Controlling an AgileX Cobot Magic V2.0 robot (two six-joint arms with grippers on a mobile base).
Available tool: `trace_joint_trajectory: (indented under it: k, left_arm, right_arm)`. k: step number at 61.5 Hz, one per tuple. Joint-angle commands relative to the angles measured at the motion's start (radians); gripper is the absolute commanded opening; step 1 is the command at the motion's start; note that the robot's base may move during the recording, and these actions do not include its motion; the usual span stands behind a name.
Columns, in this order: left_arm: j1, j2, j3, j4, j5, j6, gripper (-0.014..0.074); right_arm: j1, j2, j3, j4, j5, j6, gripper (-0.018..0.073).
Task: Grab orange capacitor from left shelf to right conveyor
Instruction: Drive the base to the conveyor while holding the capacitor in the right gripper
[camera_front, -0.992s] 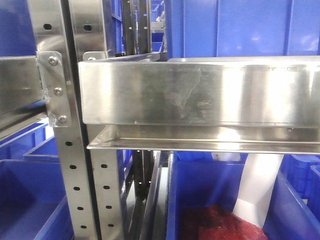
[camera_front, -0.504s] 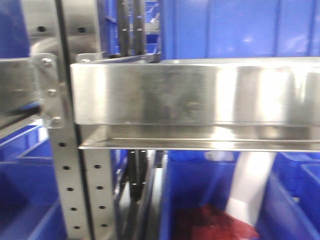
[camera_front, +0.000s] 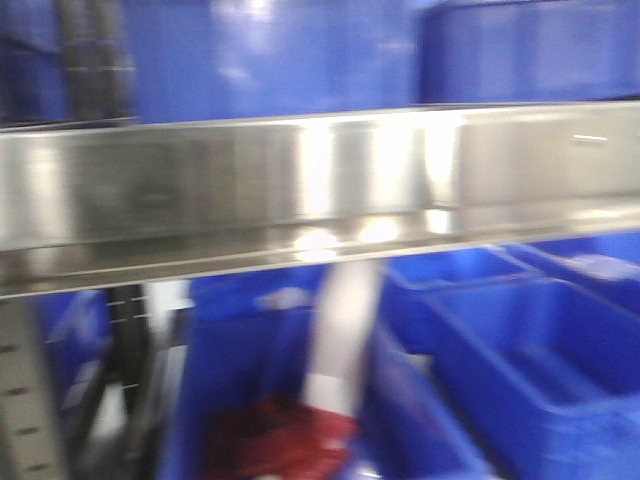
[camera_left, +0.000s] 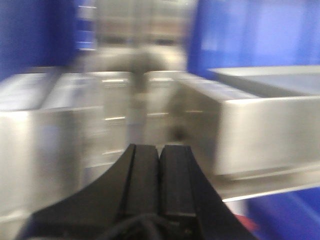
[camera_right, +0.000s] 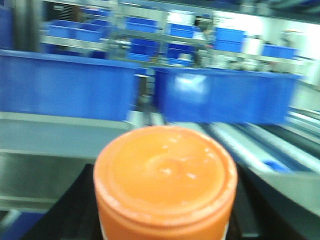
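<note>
In the right wrist view the orange capacitor (camera_right: 165, 177) fills the lower middle, seen end-on as an orange round cap. My right gripper (camera_right: 165, 210) is shut on it, with a black finger (camera_right: 65, 205) on each side. In the left wrist view my left gripper (camera_left: 159, 160) is shut and empty, its black pads pressed together in front of the steel shelf (camera_left: 250, 130). In the front view the shelf's shiny front rail (camera_front: 320, 185) runs across the frame, blurred. The conveyor is out of view.
Blue plastic bins (camera_front: 510, 360) sit below the rail, one holding a red mesh bundle (camera_front: 275, 440). A white strip (camera_front: 340, 330) hangs behind the rail. More blue bins (camera_right: 220, 95) and steel rails (camera_right: 280, 155) stand ahead in the right wrist view.
The front view has swung right: the perforated upright has slid from the middle-left to the left edge, and more bins show at right. The picture is now blurred.
</note>
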Motion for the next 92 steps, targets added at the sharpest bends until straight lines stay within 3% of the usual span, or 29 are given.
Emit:
trace_joint_trajectory:
  k: [1, 92]
  left_arm:
    - [-0.004, -0.011, -0.005, -0.002, -0.086, -0.001, -0.0127]
    - [-0.004, -0.011, -0.005, -0.002, -0.086, -0.001, -0.0127]
  right_arm:
    - [-0.006, 0.008, -0.023, -0.004, -0.092, -0.008, 0.0150]
    - [-0.006, 0.008, -0.023, -0.004, -0.092, -0.008, 0.0150]
